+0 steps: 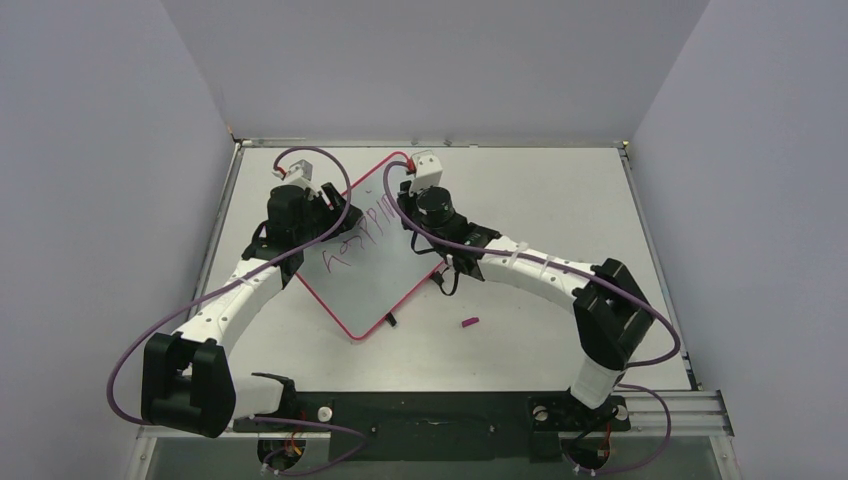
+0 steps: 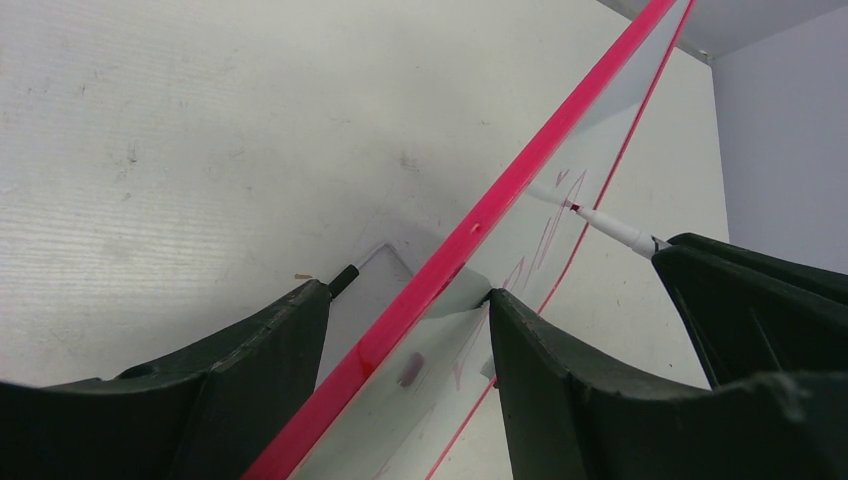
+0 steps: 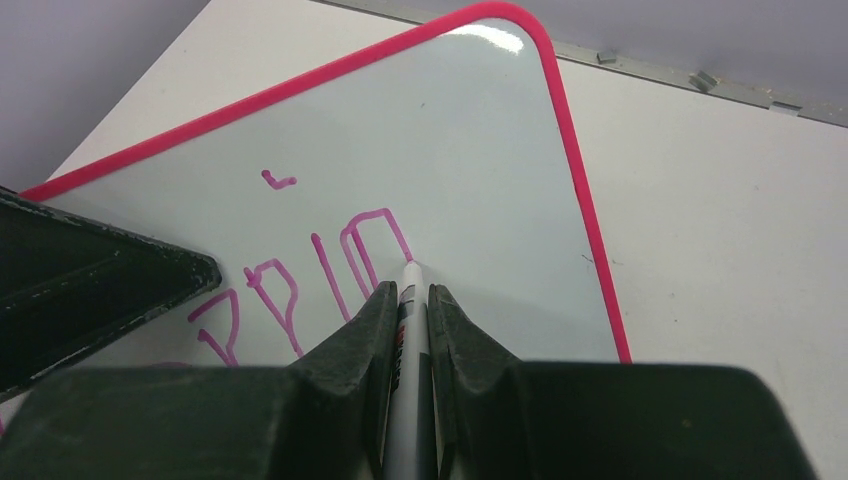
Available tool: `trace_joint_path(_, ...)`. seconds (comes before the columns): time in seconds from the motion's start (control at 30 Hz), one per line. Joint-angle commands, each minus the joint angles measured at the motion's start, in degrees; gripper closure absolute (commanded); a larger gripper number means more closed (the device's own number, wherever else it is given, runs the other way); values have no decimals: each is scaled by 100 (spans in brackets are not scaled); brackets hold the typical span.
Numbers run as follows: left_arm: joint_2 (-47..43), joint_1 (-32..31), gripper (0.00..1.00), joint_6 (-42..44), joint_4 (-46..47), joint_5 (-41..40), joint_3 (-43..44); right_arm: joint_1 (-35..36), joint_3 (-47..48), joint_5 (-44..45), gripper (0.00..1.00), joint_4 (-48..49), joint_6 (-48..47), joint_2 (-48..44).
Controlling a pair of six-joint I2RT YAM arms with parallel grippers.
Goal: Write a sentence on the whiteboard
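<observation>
The whiteboard (image 1: 385, 290) sits cornerwise on the table (image 1: 560, 200). The right claw (image 3: 411, 290) pinches a marker (image 3: 408, 380), whose tip touches the board where the sentence (image 3: 330, 278) ends. The left claw (image 2: 406, 290) is spread, straddling the board's pink edge.

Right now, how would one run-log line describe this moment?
left gripper: open, astride board edge | right gripper: shut on marker, tip on board | sentence: unfinished

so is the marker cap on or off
Off. The marker in the right claw shows a bare tip on the whiteboard; a small magenta piece on the table may be the cap.
</observation>
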Motion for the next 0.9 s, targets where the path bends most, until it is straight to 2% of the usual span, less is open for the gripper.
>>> trace_joint_path(0.0, -14, -191, 54, 416, 353, 125, -210, -24, -257, 71, 100, -116, 138, -348)
trace_joint_path(0.5, -22, -195, 54, 428, 340, 106, -198, 43, -650, 278, 100, -23, 156, -1019)
trace_joint_path(0.87, -41, -225, 54, 441, 330, 84, -197, -32, -148, 191, 100, 58, 130, -540)
